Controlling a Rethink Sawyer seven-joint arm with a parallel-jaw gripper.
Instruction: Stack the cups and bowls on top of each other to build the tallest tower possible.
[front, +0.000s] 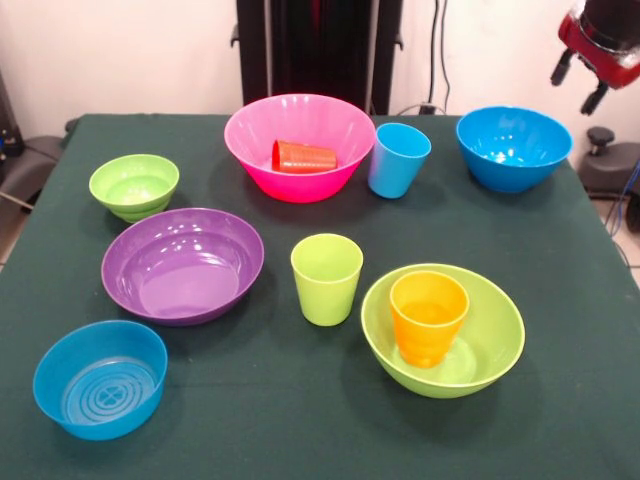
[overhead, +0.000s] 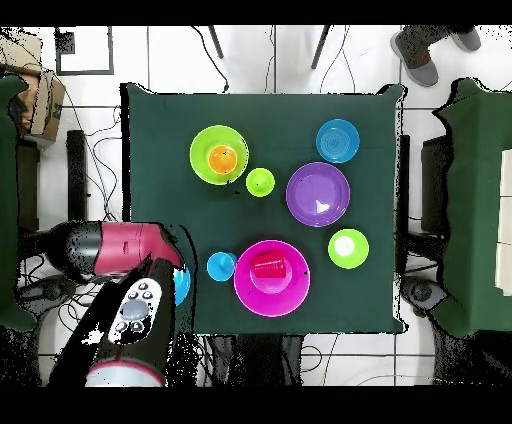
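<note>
Orange cup (front: 428, 317) already sits in the green bowl (front: 497, 345); my gripper (front: 578, 82), open and empty, hovers beside the blue bowl (front: 514, 147), which I judge goes on next.

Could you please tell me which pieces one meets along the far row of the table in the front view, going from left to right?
Small lime green bowl → large pink bowl with the red cup lying inside → light blue cup → large blue bowl.

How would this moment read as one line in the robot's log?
gripper: raised off table, empty | orange cup: upright in large lime green bowl | red cup: sideways in pink bowl
</note>
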